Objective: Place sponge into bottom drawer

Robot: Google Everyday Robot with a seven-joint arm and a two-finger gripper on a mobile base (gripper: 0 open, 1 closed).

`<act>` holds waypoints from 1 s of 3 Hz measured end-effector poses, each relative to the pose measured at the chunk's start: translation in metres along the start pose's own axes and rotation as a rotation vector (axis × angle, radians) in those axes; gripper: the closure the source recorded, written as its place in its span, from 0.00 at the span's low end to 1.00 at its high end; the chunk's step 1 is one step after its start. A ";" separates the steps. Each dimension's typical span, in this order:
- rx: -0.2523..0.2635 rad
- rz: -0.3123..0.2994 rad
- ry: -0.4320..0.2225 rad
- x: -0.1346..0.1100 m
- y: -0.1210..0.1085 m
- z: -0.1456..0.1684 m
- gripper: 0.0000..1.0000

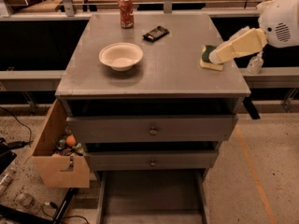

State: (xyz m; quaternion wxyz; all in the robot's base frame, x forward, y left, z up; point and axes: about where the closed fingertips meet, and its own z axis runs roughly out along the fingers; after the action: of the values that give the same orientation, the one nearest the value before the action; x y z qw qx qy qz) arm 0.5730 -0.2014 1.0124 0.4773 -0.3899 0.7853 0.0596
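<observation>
A grey cabinet seen from above and in front, with a cream-coloured robot arm coming in from the right edge. The gripper (213, 58) is at the arm's tip, high over the right part of the cabinet top (168, 78). It reaches toward the sponge (206, 55) from the sponge's right side. Whether the gripper is clenched or released cannot be told, because the arm's own casing covers its tip.

The sponge is a small rectangular block with a dark green scouring face on top and pale yellow foam below. It lies flat on the cabinet top, close to the right edge. The arm overlaps its right part, and only its left end and front yellow edge show. It appears to rest on the surface rather than to be lifted.

Far below the gripper and to its left, the bottom drawer (152, 195) is pulled out toward the viewer. It is a wide, shallow grey tray with side rails, likely open to receive the sponge. The two knobbed drawers (152, 129) above it are closed.

Left of the gripper sits a white bowl (120, 56). Further back and left are a black packet (155, 33) and a red can (125, 6).
</observation>
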 end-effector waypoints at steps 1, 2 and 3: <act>-0.005 -0.005 0.006 0.000 0.002 -0.001 0.00; -0.007 0.041 -0.032 0.000 0.008 0.013 0.00; -0.012 0.159 -0.094 0.009 0.021 0.051 0.00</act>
State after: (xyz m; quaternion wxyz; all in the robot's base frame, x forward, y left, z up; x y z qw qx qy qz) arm 0.5929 -0.1681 0.9721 0.5051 -0.3260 0.7901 0.1199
